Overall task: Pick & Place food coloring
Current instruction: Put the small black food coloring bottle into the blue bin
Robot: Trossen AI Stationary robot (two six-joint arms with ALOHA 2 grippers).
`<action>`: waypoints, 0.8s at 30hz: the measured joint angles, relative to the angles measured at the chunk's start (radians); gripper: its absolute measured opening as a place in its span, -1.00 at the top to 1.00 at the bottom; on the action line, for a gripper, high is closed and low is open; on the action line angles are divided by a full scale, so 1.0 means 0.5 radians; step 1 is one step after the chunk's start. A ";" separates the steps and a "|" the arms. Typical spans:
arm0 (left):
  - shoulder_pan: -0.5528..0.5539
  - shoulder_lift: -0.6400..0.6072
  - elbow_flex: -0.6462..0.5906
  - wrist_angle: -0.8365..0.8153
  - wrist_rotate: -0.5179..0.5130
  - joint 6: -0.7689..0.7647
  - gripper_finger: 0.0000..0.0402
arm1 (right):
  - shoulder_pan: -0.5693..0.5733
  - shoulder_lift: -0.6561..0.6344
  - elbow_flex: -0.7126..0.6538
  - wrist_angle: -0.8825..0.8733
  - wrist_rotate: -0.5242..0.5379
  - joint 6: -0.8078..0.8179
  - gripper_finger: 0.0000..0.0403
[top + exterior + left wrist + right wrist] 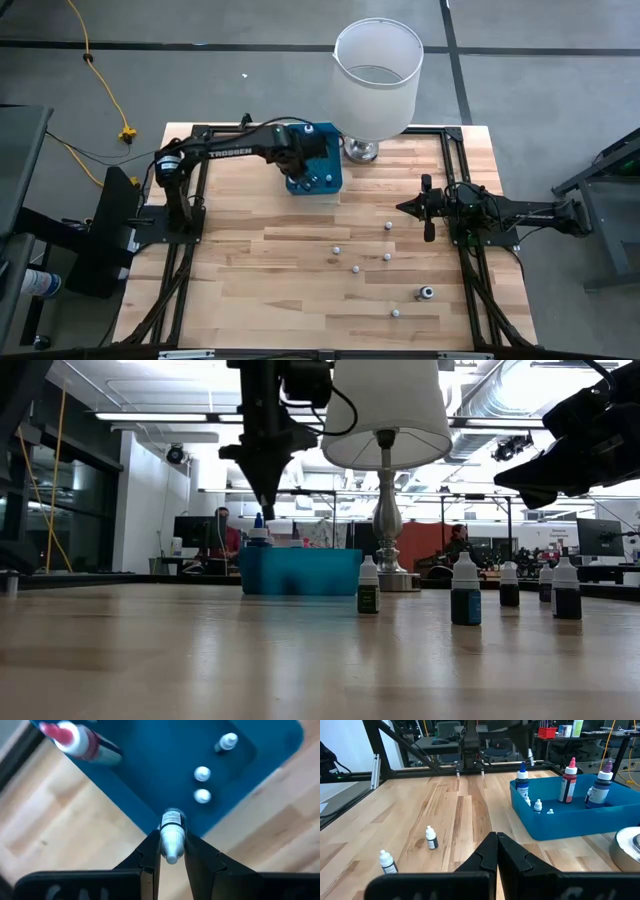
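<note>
Two dark, matte robot arms of jointed segments. The left arm [235, 145] carries white "TROSSEN" lettering along its link and a silver-ringed joint, with black cables looping beside it. Each gripper ends in two black, tapering wedge-shaped fingers [487, 854].

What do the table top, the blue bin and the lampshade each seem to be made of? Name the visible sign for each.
Table top: wood with a smooth finish; pale planks with grain lines and a soft sheen.
Blue bin: probably moulded plastic; even colour, thin straight walls.
Lampshade: perhaps fabric or paper; matt white and slightly see-through.
</note>
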 joint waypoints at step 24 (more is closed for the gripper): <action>0.096 0.301 -0.002 0.246 -0.175 0.728 0.70 | 0.000 0.000 0.000 0.000 0.000 0.000 1.00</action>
